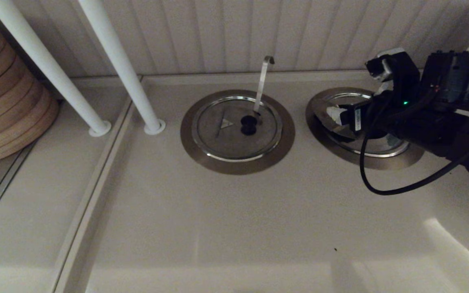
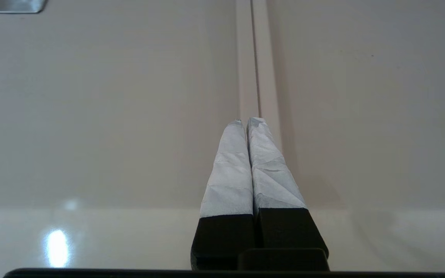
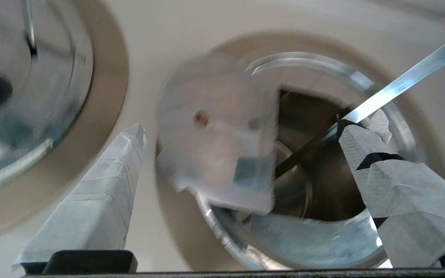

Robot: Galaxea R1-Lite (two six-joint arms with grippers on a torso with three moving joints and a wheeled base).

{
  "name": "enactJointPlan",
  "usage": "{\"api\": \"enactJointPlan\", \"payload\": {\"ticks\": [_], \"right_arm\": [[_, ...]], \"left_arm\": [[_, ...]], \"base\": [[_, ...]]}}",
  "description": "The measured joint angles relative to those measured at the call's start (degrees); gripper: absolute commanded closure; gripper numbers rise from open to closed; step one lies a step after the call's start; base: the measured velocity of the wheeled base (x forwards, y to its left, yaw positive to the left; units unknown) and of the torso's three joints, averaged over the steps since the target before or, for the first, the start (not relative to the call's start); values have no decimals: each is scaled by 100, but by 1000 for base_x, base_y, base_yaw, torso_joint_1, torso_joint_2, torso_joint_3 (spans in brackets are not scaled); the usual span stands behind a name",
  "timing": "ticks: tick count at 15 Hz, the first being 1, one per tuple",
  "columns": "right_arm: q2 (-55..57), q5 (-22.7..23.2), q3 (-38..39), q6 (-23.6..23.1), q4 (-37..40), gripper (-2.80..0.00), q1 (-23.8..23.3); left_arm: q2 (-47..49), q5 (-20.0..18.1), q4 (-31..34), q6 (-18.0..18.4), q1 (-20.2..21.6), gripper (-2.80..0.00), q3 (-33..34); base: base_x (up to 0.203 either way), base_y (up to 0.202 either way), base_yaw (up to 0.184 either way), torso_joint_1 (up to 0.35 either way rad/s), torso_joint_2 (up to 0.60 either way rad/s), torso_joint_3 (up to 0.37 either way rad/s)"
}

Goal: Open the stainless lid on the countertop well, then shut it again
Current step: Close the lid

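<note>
The countertop well at the right stands partly uncovered, and its dark inside shows. The stainless lid lies tilted over the well's side nearest the twin well, blurred, with its bluish-grey patch toward me. Its knob does not show. In the head view the lid slants beneath my right arm. The straight utensil handle rises from the well. My right gripper hangs over the well, open, fingers wide on either side of the lid and gripping nothing. My left gripper is shut over bare countertop.
The twin well at centre has its lid down and a hook-ended handle. Two white poles stand to its left, with stacked bamboo steamers beyond. A black cable droops from my right arm.
</note>
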Motion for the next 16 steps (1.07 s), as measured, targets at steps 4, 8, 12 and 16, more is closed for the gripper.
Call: {"api": "enactJointPlan", "payload": {"ticks": [4,8,12,16], "right_arm": [[218,-175,93,-108,1,-280,227],[384,-228,146,-108,-12,-280,384],[618,-397,146,-251,-85,-280,397],[901,-586,56,-655,-629,-280,9]], "left_arm": [[0,1,0,-1,0,0,0],[0,2,0,0,0,0,0],[0,1,0,0,0,0,0],[0,-1,0,2,0,0,0]], "base": [[0,0,0,0,0,0],[0,0,0,0,0,0],[0,0,0,0,0,0],[0,0,0,0,0,0]]}}
